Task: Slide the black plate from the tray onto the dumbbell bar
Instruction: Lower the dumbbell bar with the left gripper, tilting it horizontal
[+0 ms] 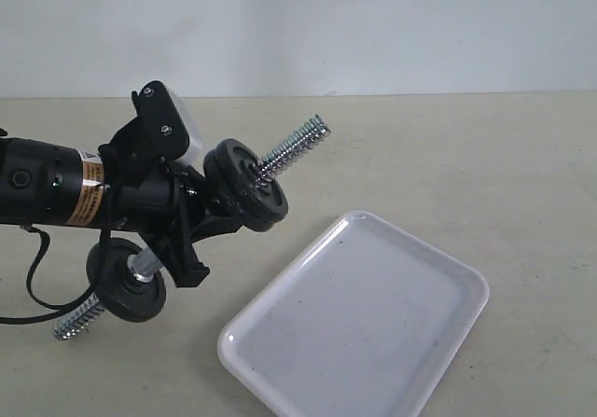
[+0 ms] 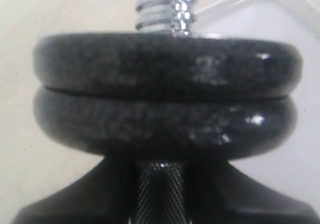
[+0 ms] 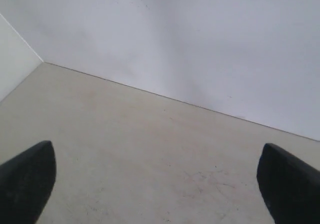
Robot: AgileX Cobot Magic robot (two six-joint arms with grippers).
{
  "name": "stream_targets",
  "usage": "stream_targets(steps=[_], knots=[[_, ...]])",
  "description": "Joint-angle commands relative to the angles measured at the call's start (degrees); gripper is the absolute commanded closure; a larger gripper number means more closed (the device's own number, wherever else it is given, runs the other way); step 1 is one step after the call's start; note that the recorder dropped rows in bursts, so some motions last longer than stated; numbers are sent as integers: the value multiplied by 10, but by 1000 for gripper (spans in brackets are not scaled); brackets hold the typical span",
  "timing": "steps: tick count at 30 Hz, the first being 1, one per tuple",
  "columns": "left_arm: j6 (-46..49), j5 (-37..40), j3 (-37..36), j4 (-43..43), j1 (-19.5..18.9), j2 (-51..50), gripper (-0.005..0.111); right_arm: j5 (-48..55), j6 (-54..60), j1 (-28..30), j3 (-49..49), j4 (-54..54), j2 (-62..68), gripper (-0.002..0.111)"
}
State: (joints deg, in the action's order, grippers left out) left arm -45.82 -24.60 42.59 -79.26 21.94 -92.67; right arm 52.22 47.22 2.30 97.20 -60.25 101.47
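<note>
My left gripper (image 1: 199,240) is shut on the knurled middle of the dumbbell bar (image 1: 297,143), holding it tilted above the table. Two black discs sit stacked on the bar's upper end. The outer one, nearer the threaded tip, is the black plate (image 1: 244,163). In the left wrist view the black plate (image 2: 165,66) rests against the inner disc (image 2: 165,126), with the bar's thread (image 2: 162,8) rising beyond them and the left gripper (image 2: 160,199) below. A third disc (image 1: 126,280) sits on the lower end. The white tray (image 1: 364,324) holds nothing. My right gripper (image 3: 160,184) is open over bare table.
The tray (image 2: 280,13) lies on the beige table to the right of the held bar. A pale wall (image 1: 373,25) stands behind the table. A black cable (image 1: 33,277) loops under the left arm. The right arm does not show in the exterior view.
</note>
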Motion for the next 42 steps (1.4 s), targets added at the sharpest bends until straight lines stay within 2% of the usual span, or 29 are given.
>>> stream_targets(steps=[1, 5, 12, 16, 22, 29, 32, 42], knots=[[-25, -63, 21, 91, 0, 30, 102, 26, 32, 18, 4, 5, -30, 4], [-25, -39, 21, 147, 0, 30, 102, 21, 32, 18, 4, 10, -64, 4], [-32, -38, 21, 171, 0, 30, 102, 58, -4, 18, 4, 14, -115, 4], [-44, -38, 21, 210, 0, 30, 102, 100, -23, 18, 4, 14, -134, 4], [-49, -41, 21, 278, 0, 25, 102, 109, -34, 18, 4, 14, -136, 4], [-73, -61, 23, 308, 0, -26, 102, 133, -34, 18, 4, 14, -136, 4], [-73, -73, 30, 346, 0, -50, 102, 141, -34, 17, 4, 14, -136, 4], [-96, -94, 91, 350, 0, -112, 102, 155, -34, 17, 4, 14, -136, 4]])
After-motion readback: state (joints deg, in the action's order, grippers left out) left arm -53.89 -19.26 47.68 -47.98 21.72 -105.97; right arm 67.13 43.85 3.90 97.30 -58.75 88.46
